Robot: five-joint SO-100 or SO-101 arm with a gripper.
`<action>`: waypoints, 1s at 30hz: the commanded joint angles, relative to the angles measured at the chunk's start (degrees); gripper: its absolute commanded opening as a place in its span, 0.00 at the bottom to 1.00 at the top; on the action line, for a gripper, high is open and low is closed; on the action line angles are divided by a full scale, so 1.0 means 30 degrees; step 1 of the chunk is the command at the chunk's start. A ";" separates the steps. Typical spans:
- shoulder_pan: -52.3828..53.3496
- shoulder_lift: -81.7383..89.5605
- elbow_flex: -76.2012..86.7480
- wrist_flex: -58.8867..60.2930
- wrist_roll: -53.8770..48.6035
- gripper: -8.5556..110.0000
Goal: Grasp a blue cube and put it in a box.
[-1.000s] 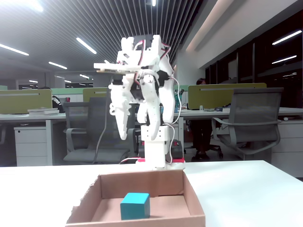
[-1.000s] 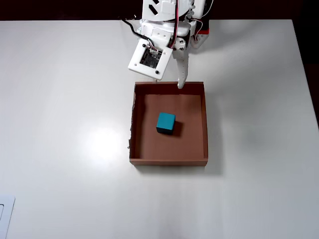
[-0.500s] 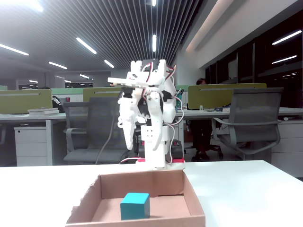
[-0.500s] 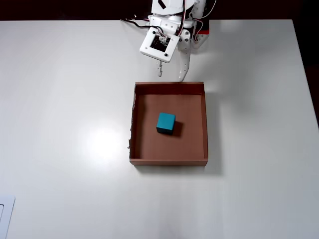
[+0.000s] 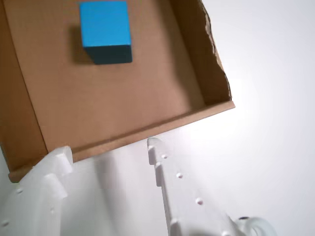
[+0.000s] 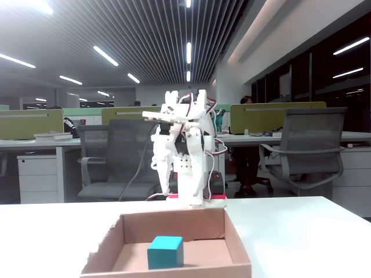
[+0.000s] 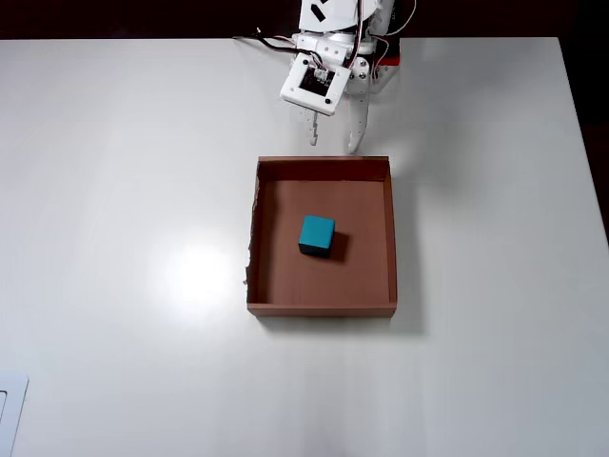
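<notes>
Fingers (image 5: 54, 187) spread apart and gripping nothing, that is what we see in the wrist view, where the gripper (image 5: 106, 150) hangs just outside the near wall of the box (image 5: 206, 73). We go left to right across that view: the broad white finger at the lower left, the gap between the two tips, then the slim studded finger at centre right. Beyond the wall, the blue cube (image 5: 106, 30) sits on the cardboard floor, toward the far side, straight ahead of the gap and well apart from both tips.

From overhead, we find the gripper (image 7: 333, 145) on the white table (image 7: 114, 190) just above the box (image 7: 392, 238), its tips pointing at the top wall without crossing it. The blue cube (image 7: 317, 235) lies near the middle of the floor, touching no wall.

Over to the fixed view: the arm (image 6: 185, 156) stands folded behind the box (image 6: 237, 255), and the blue cube (image 6: 166, 252) rests inside, upright, nearer the front wall.
</notes>
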 commanded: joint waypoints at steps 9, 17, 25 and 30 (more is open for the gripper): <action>0.0322 0.0264 0.1992 -0.2344 -0.0176 0.23; -0.0234 0.0293 0.2695 -0.2168 0.0234 0.23; -0.1084 0.0293 0.2725 -0.0879 0.0439 0.23; -0.1348 0.0293 0.2725 -0.0234 0.0439 0.23</action>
